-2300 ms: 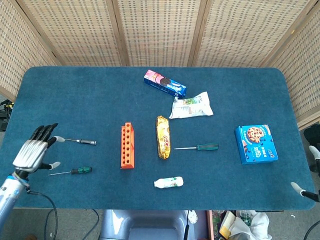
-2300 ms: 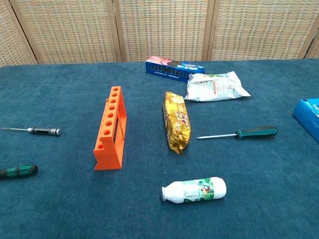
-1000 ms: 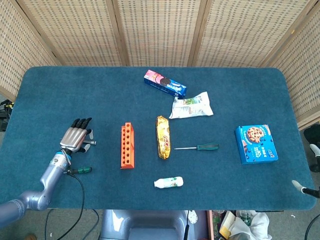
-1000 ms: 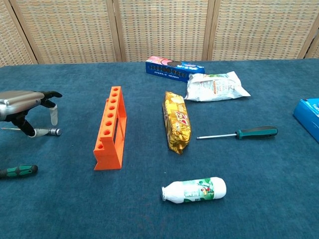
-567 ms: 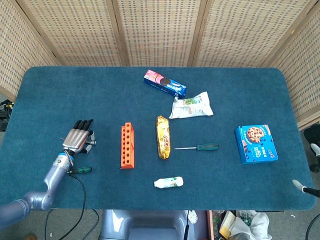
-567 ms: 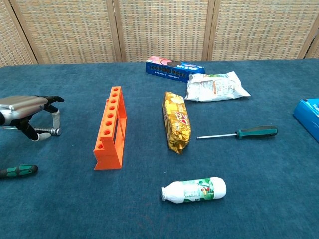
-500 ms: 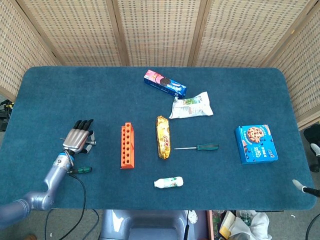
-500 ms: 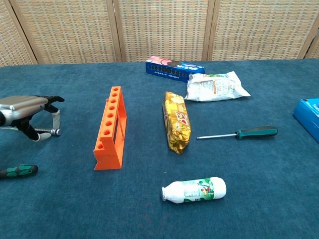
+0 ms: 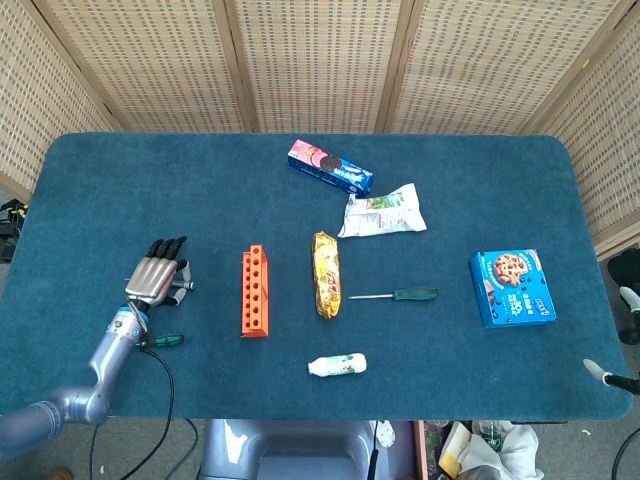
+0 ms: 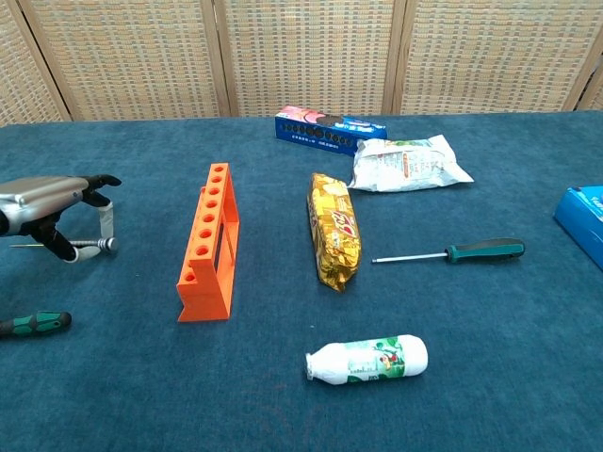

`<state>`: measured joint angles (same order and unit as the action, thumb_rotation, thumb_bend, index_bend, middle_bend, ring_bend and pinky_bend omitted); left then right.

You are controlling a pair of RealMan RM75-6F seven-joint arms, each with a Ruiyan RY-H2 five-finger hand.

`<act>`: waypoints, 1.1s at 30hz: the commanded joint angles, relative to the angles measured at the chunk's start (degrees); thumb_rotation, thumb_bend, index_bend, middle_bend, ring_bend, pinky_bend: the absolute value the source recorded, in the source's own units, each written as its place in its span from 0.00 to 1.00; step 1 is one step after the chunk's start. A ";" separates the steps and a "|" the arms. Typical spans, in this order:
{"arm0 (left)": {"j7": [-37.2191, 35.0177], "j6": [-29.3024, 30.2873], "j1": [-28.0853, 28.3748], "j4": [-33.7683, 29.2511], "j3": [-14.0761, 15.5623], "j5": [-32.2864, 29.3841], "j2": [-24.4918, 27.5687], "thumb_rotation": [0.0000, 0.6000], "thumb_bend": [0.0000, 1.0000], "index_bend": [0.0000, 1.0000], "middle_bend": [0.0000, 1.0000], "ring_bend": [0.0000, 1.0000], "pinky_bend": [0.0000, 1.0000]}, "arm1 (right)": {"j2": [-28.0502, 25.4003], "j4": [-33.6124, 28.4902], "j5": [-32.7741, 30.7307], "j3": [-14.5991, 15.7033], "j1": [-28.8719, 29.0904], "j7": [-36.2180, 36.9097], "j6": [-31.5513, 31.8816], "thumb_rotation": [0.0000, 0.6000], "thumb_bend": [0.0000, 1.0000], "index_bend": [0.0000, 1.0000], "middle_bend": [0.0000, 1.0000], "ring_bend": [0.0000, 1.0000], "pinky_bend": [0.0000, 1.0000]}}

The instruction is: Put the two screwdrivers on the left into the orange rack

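The orange rack [image 9: 256, 291] [image 10: 209, 243] stands left of the table's middle, its row of holes facing up. My left hand [image 9: 157, 275] [image 10: 52, 202] is to its left and pinches the black-handled screwdriver [image 10: 94, 245] between thumb and a finger, just off the cloth; the thin shaft points left. The green-handled screwdriver [image 9: 165, 340] [image 10: 36, 323] lies on the cloth nearer the front edge, under my left forearm in the head view. Of my right hand [image 9: 612, 378], only spread fingertips show at the head view's right edge, holding nothing.
A gold snack pack [image 9: 325, 274], a third screwdriver with a green handle [image 9: 400, 295] and a small white bottle [image 9: 338, 365] lie right of the rack. A blue-pink biscuit box [image 9: 330, 167], a white pouch [image 9: 382, 211] and a blue cookie box [image 9: 511, 288] lie further back and right.
My left hand moved in from the table's left edge to the black-handled screwdriver, closed thumb and finger on it, and has just raised it slightly.
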<state>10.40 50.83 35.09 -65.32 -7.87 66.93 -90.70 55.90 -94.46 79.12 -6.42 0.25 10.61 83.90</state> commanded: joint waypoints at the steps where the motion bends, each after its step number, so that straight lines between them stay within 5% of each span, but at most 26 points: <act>1: -2.60 2.60 -1.04 -4.68 -0.86 1.46 3.47 1.00 0.39 0.66 0.00 0.00 0.00 | -0.07 -0.05 0.09 0.02 -0.02 0.13 0.06 1.00 0.00 0.00 0.00 0.00 0.00; 12: -23.73 14.39 -5.04 -25.50 -3.89 14.31 17.71 1.00 0.41 0.67 0.00 0.00 0.00 | -0.09 -0.63 0.89 0.39 -0.13 -0.19 0.44 1.00 0.00 0.00 0.00 0.00 0.00; 19: -33.97 17.31 -5.72 -37.01 -3.34 21.09 25.06 1.00 0.41 0.67 0.00 0.00 0.00 | 0.01 -0.85 1.22 0.45 -0.20 -0.47 0.88 1.00 0.00 0.00 0.00 0.00 0.00; 25: -48.37 16.24 -4.59 -42.89 -3.02 22.37 26.39 1.00 0.41 0.67 0.00 0.00 0.00 | 0.06 -0.90 1.31 0.51 -0.21 -0.68 0.98 1.00 0.00 0.00 0.00 0.00 0.00; 33: -60.80 13.56 -2.83 -41.46 -1.81 20.39 21.48 1.00 0.41 0.67 0.00 0.00 0.00 | -0.14 -0.76 1.26 0.48 -0.29 -0.15 1.07 1.00 0.00 0.00 0.00 0.00 0.00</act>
<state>-47.86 65.57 31.50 -107.14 -10.25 88.04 -67.45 55.76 -95.23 80.37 -5.95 -0.04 10.44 84.97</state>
